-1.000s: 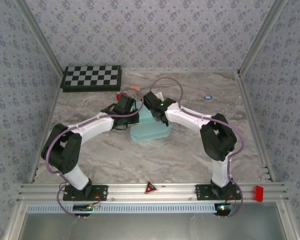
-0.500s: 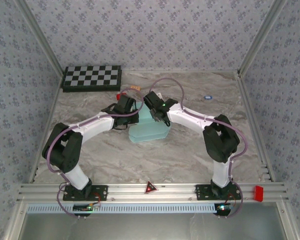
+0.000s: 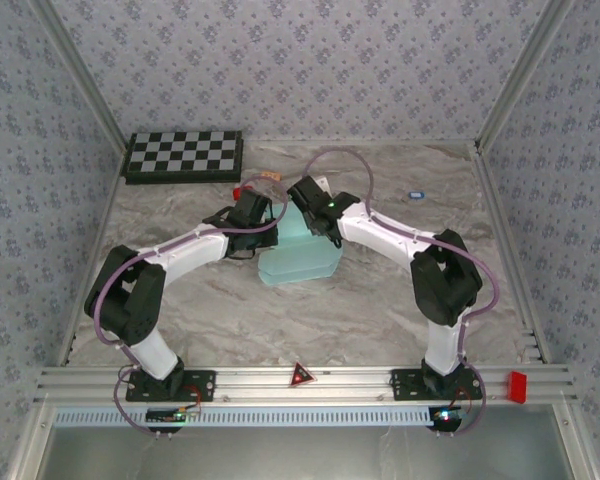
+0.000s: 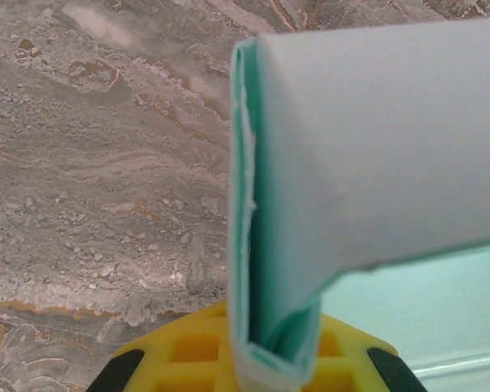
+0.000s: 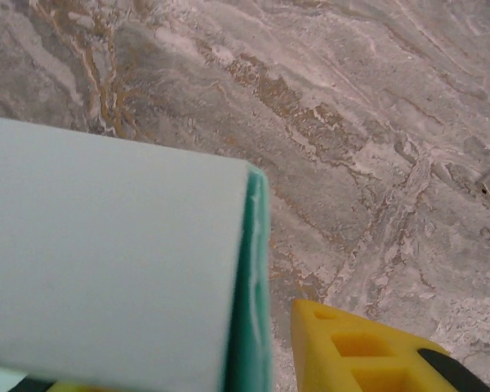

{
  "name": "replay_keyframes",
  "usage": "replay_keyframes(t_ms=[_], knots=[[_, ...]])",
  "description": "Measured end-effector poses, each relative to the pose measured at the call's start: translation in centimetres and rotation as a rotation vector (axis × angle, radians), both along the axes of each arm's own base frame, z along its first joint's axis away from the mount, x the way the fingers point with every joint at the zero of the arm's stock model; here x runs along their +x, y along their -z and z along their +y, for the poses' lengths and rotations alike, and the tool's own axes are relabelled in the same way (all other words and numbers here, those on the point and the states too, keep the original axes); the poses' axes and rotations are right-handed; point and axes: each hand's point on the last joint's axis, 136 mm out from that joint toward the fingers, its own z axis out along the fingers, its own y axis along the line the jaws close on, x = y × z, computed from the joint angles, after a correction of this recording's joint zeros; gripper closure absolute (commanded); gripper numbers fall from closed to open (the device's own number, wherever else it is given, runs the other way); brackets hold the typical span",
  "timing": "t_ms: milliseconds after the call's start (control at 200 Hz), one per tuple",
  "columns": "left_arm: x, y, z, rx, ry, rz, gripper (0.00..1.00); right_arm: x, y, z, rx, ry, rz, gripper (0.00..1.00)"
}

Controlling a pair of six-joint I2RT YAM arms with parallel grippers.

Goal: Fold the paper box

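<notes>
Where left claw [image 4: 271,359] pinches paper box [image 4: 392,139], fingertips [image 4: 188,353] (yellow) cropped — blurred.

A: What lies on the marbled bench [image 3: 360,310]?
B: A checkerboard [image 3: 184,155]; just right of the checkerboard's near corner, a small red piece [image 3: 237,191] and an orange scrap [image 3: 271,177]; well off to its right, a tiny blue thing [image 3: 416,195].

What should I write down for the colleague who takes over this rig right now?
Left gripper: shut on a doubled edge of the paper box.
Right gripper: open around a raised panel of the box; one finger stands clear of the card.
Box: in the middle of the table, between both arms, its lower part lying flat.
Done: partly folded, one panel raised.
Left: the other flaps and the closing, as it seems.
</notes>
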Motion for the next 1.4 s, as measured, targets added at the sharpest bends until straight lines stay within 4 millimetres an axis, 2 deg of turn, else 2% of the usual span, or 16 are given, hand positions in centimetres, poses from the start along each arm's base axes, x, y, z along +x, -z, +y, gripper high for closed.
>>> replay_keyframes(t_ms=[415, 885, 1129, 1404], knots=[[0.2, -0.2, -0.1, -0.002, 0.002, -0.007, 1.00, 1.2, -2.1, 0.7, 0.027, 0.011, -0.048, 0.69], [0.1, -0.1, -0.1, 0.000, 0.002, -0.003, 1.00, 2.2, -0.9, 0.7, -0.021, 0.037, -0.050, 0.81], [0.2, -0.3, -0.2, -0.010, 0.003, -0.007, 1.00, 2.5, -1.3, 0.6, -0.039, 0.068, -0.067, 0.82], [0.1, -0.2, -0.3, -0.011, 0.006, -0.004, 1.00, 2.7, -0.7, 0.3, -0.075, 0.109, -0.073, 0.82]])
